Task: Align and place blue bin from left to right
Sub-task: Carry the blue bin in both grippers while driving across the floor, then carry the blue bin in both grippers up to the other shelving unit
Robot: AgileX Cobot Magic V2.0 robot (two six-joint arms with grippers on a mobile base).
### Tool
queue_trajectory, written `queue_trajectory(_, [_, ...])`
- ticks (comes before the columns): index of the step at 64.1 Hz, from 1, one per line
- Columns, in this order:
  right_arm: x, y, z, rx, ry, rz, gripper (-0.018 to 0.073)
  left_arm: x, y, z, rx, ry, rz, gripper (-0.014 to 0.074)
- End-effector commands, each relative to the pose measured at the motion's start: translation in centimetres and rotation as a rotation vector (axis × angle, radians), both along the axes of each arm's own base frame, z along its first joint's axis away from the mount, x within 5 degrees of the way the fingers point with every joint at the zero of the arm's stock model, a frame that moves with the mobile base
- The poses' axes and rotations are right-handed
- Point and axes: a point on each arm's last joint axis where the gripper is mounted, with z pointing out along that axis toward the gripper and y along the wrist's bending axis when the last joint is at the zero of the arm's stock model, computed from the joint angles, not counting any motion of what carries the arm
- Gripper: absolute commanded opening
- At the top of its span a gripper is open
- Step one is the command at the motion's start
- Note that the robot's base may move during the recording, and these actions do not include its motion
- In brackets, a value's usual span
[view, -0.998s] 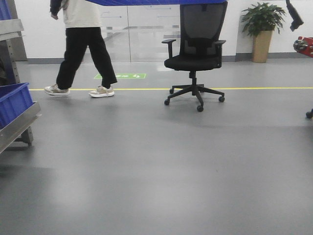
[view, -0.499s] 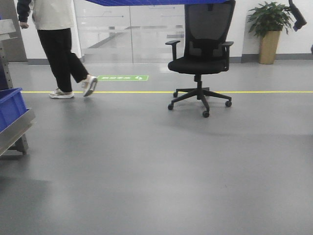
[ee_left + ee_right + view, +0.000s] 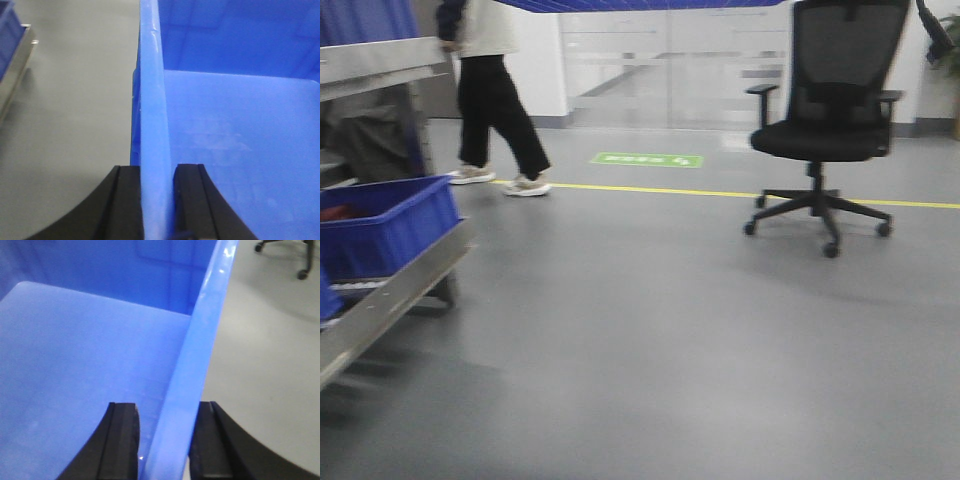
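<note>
Two walls pinched, blue bin [image 3: 240, 150] held up off the floor.
I've got my left gripper [image 3: 157, 172] clamped on the bin's left wall, black fingers [image 3: 127, 200] tight on either side of the rim. My right gripper [image 3: 167, 410] grips the right wall the same way. On the front camera the bin shows only as a blue strip along the top edge, above the grey floor [image 3: 650, 350]. Ahead I see an office chair [image 3: 835, 120] at right, a person [image 3: 490, 90] mid-stride near the yellow line [image 3: 720, 194], and a metal rack [image 3: 390, 295] with a deeper-blue bin [image 3: 385, 225] at left.
</note>
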Motion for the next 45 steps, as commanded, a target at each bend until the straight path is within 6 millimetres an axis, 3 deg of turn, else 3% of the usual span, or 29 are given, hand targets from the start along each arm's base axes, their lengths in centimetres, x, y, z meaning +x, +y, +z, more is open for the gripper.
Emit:
queue_trajectory(1, [-0.52, 0.42, 1.86, 0.061, -0.122, 0.017, -0.0069, -0.87, -0.62, 1.86, -0.062, -0.114, -0.046, -0.0017])
queue_trajectory(45, [-0.51, 0.42, 1.87, 0.061, -0.123, 0.017, -0.0069, -0.87, -0.62, 1.86, -0.062, -0.114, -0.046, -0.0017])
